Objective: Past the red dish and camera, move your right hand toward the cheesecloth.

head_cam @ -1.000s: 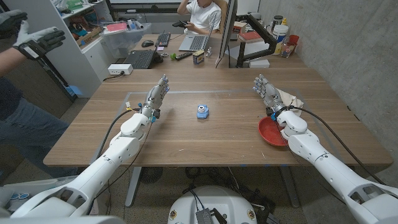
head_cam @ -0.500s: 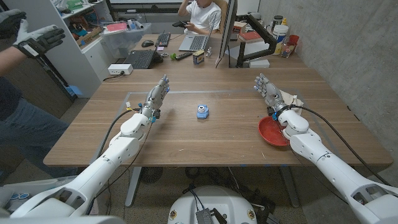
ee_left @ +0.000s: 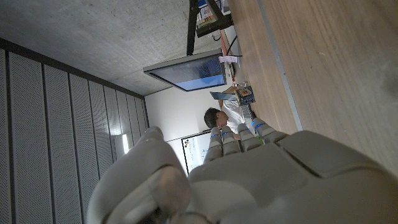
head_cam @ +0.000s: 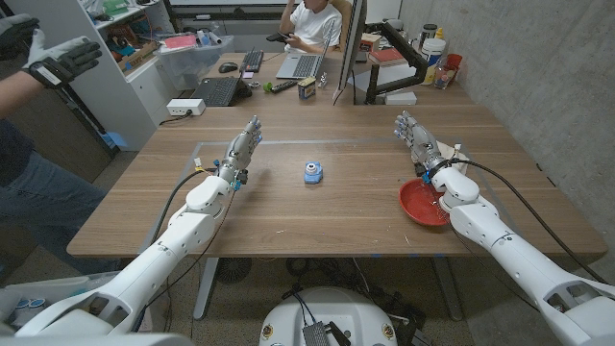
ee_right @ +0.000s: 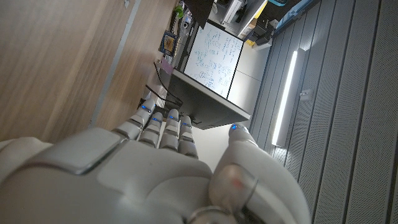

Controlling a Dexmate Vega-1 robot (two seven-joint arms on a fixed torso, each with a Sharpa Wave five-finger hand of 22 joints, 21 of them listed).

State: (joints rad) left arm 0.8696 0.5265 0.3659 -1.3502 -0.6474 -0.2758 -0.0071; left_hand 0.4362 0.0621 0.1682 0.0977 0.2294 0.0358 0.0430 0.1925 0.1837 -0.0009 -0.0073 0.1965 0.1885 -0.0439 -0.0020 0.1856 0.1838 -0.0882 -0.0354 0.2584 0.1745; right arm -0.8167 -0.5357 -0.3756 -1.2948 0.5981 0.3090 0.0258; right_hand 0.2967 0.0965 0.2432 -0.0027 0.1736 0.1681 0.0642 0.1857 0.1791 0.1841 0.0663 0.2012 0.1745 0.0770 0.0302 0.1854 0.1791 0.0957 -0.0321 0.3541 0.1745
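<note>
Right hand (head_cam: 420, 142) above the red dish (head_cam: 421, 204), short of the cheesecloth (head_cam: 452, 152).

Item, your right hand: holds nothing, fingers apart and reaching toward the far side of the table (head_cam: 327, 207), raised over the far rim of the red dish. Item, cheesecloth: pale cloth lying just right of that hand and slightly farther, at the table's right side; your hand and wrist cover much of it, so its outline and long axis are hard to make out. Item, camera (head_cam: 313, 172): small blue piece at mid-table, well left of your right hand. Item, left hand (head_cam: 242, 149): fingers apart, holding nothing, far across the table from the cloth; the right hand is much the nearer. The coming move, as judged: a short reach right and farther.
</note>
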